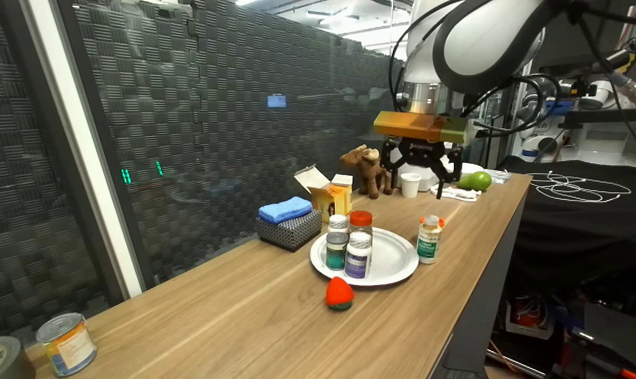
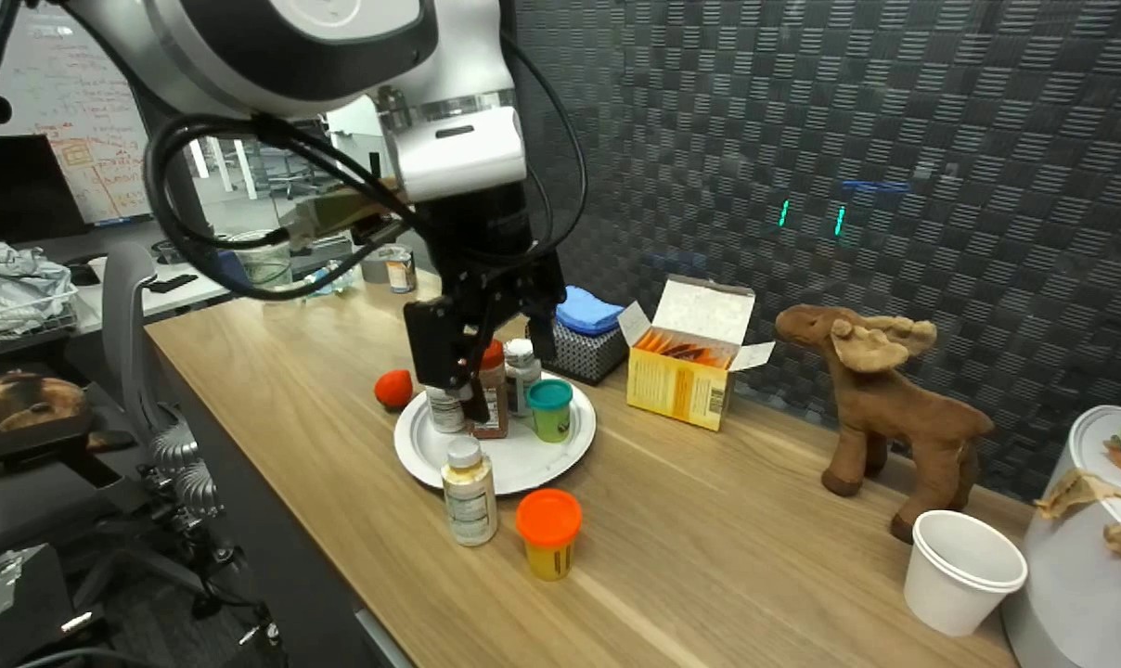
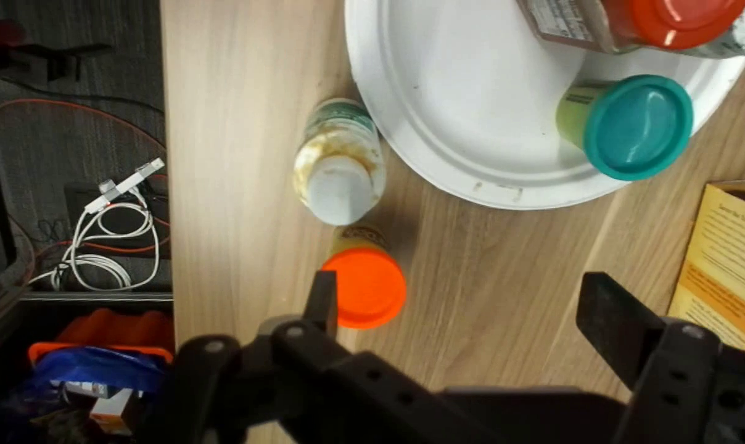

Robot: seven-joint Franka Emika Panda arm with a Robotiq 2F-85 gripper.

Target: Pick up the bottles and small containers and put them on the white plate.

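Note:
The white plate (image 3: 471, 92) holds a red-capped bottle (image 1: 361, 218), a white-capped bottle with a purple label (image 1: 357, 260), other bottles and a teal-lidded tub (image 2: 551, 408). Just outside its rim, a white-capped bottle with a green label (image 3: 341, 160) stands upright on the table. Beside that bottle is a yellow tub with an orange lid (image 2: 548, 524). A small red piece (image 1: 339, 292) lies on the table off the opposite side of the plate. My gripper (image 3: 462, 299) hangs open above the table, holding nothing. In the wrist view one finger overlaps the orange lid's edge.
A yellow box (image 2: 679, 380) and a dark woven box with a blue block (image 1: 285, 209) stand along the wall. A brown toy moose (image 2: 895, 408) and white cups (image 2: 964, 571) are farther along. A labelled can (image 1: 67, 345) sits at the table's far end.

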